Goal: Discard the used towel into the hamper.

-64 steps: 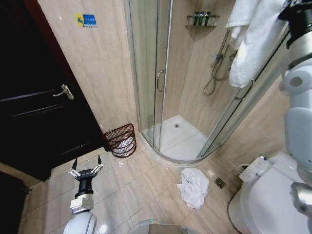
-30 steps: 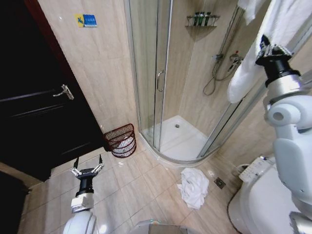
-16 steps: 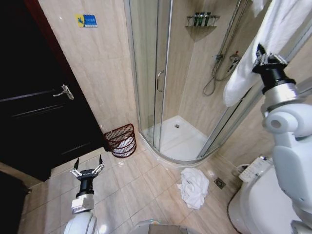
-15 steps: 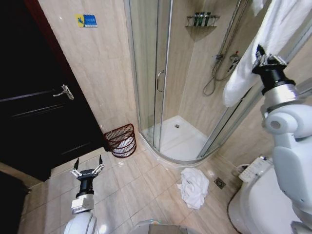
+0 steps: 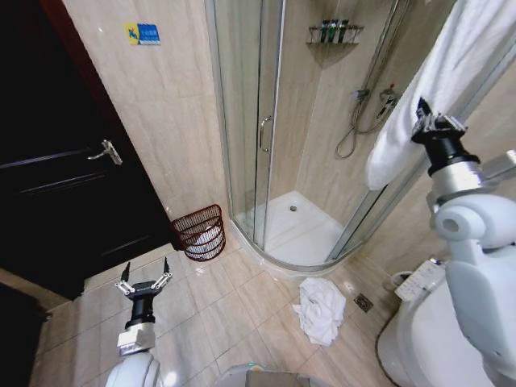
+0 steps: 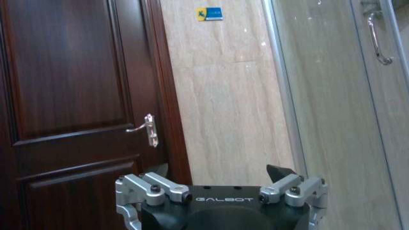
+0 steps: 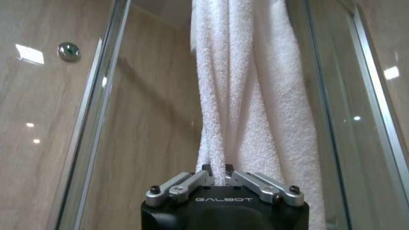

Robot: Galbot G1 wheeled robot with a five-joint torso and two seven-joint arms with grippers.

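The right end effector point(image 7: 214, 168) was clamped on the hanging towel point(image 7: 246, 96) high beside the shower glass, the left end effector point(image 5: 143, 274) spread open low, so a steady downward pull suited carrying it to the hamper point(image 5: 200, 231) by the door.

The white towel point(image 5: 439, 89) hangs in long folds high on the right, against the shower's glass, its lower part pinched between closed fingers point(image 7: 216, 171). The hamper point(image 5: 200, 232), a small round reddish-brown wire basket, stands upright on the floor, far left, holding something white.
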